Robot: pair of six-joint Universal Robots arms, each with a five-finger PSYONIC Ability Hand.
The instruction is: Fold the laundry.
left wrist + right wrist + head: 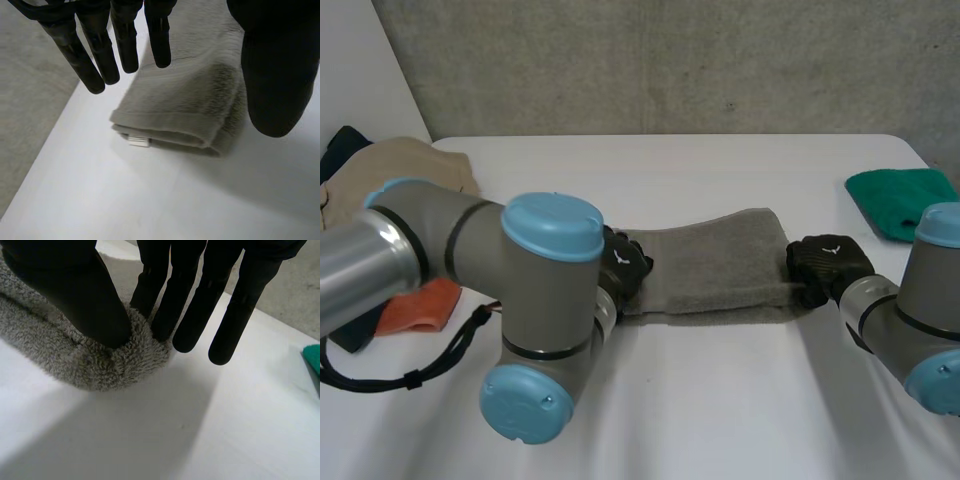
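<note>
A grey towel (pixel 710 265) lies folded into a long band across the middle of the white table (pixel 720 400). My left hand (pixel 623 268) is at the towel's left end. In the left wrist view the hand (pixel 100 55) hovers with straight, spread fingers over that folded end of the towel (pixel 185 100), which rests on the table with a small white tag at its edge. My right hand (pixel 828 262) is at the right end. There its thumb (pixel 85 295) and fingers pinch the thick edge of the towel (pixel 75 355).
A green cloth (pixel 900 200) lies at the table's right edge, close to my right arm, and its corner (pixel 312 357) also appears beyond my right fingertips. A beige garment (pixel 400 165), an orange cloth (pixel 420 305) and a dark one (pixel 345 140) are piled at the left.
</note>
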